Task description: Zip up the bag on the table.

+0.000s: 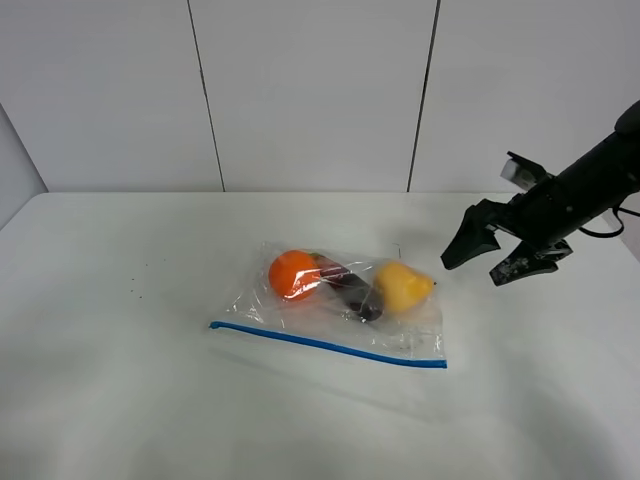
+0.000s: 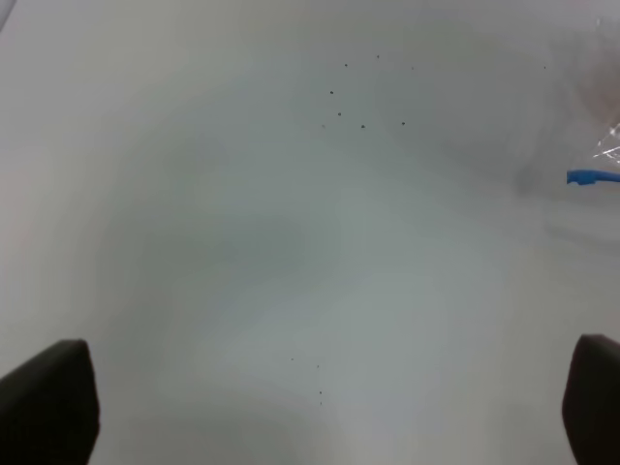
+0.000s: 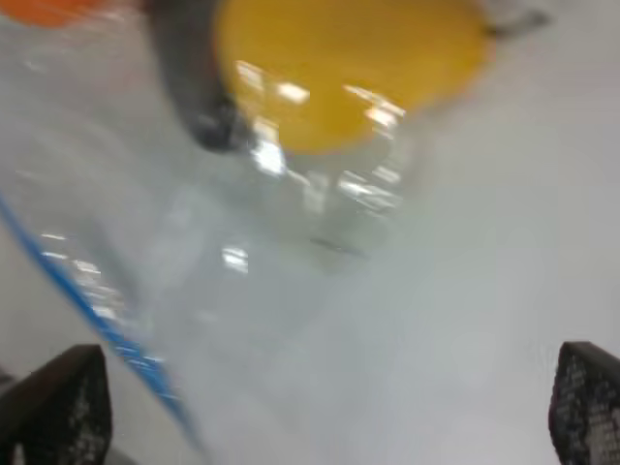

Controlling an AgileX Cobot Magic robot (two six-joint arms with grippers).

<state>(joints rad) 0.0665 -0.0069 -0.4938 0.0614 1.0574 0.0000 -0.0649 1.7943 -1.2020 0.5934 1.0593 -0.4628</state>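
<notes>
Exterior high view shows the right gripper [image 1: 497,258] above the table [image 1: 120,400], just to the right of the bag [image 1: 335,310] and not touching it; its two dark fingers are spread wide and nothing is between them. In the right wrist view the same gripper [image 3: 320,412] shows only its two finger tips at the lower corners, far apart, and the clear plastic of the bag [image 3: 242,271] lies in front of them, blurred. The bag rests flat near the middle of the table, with the blue zipper strip [image 1: 325,345] along the edge facing the camera. Inside it an orange fruit [image 1: 293,274] is on the left, a dark purple piece [image 1: 355,290] is in the middle, and a yellow fruit [image 1: 402,287] is on the right. The left gripper [image 2: 320,402] is seen only in the left wrist view, its fingers also wide apart over bare table with small dark specks [image 2: 339,114]; one end of the blue strip [image 2: 591,176] appears at the picture edge.
</notes>
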